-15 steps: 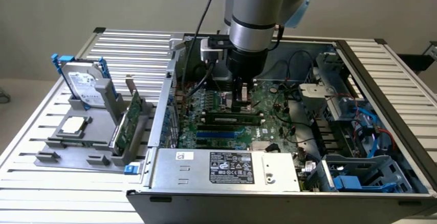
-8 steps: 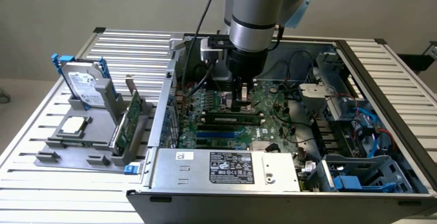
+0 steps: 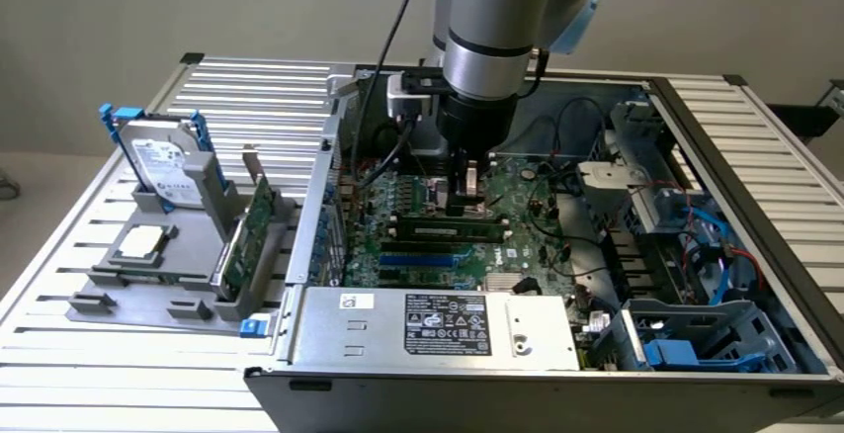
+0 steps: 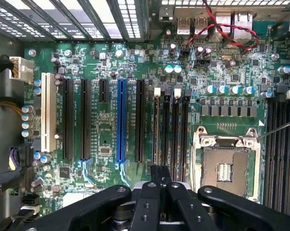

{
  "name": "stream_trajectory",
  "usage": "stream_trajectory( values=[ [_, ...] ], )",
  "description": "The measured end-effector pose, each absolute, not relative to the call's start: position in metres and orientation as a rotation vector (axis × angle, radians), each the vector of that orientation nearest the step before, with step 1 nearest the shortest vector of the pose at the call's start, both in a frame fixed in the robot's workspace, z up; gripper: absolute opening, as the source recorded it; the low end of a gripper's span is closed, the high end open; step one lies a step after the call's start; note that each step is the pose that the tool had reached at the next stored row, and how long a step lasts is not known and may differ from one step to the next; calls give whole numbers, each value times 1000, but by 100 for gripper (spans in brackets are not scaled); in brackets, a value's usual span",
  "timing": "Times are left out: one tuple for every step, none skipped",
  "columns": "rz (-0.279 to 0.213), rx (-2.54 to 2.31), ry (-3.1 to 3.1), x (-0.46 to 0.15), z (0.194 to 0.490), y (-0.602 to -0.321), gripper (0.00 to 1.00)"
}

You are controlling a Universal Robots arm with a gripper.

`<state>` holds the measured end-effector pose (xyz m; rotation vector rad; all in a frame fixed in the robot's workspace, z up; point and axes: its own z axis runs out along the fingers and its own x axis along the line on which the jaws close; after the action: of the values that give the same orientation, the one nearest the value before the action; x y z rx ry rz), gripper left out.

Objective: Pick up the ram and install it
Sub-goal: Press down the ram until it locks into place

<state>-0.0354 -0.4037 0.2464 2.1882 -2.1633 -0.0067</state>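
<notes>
The hand (image 3: 468, 199) is clenched and stands low inside the open computer case (image 3: 554, 354), right above the motherboard (image 3: 508, 250). In the wrist view its black fingers (image 4: 160, 179) are pressed together over the row of memory slots (image 4: 170, 130). They pinch nothing.

The ram (image 3: 452, 225) is a long thin green stick with dark chips. It lies across the motherboard just under the hand, on the line of the slots. It looks seated there, but how deep is unclear.

The motherboard is green, with long black slots, one blue slot (image 4: 120, 120) and one white slot (image 4: 48, 111). An open processor socket (image 4: 225, 166) lies beside the memory slots.

The case lies on a bench (image 3: 264, 87) of pale metal slats. On the exterior view's left, a grey holder (image 3: 158, 290) carries a hard drive (image 3: 165, 166) and a wider green card (image 3: 244, 240), both upright. Behind is a plain light wall (image 3: 198, 3).

The case walls and loose cables (image 3: 580, 171) stand close around the hand.
</notes>
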Motion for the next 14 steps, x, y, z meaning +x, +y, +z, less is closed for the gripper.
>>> stream_trajectory(
  values=[
    [-7,2188,-2163,-35,246,-404,11],
    [-7,2188,-2163,-35,246,-404,11],
    [-7,2188,-2163,-35,246,-404,11],
    [-7,2188,-2163,-35,246,-404,11],
    [-7,2188,-2163,-36,246,-404,11],
    [-7,2189,-2163,-37,245,-403,11],
    [-7,2188,-2163,-39,244,-403,11],
    [-7,2188,-2163,-40,242,-403,11],
    [-7,2188,-2163,-41,241,-403,11],
    [-7,2188,-2163,-41,240,-403,11],
    [-7,2188,-2163,-41,239,-403,11],
    [-7,2188,-2163,-41,238,-403,11],
    [-7,2188,-2163,-41,237,-403,11],
    [-7,2188,-2163,-41,236,-403,11]
  ],
)
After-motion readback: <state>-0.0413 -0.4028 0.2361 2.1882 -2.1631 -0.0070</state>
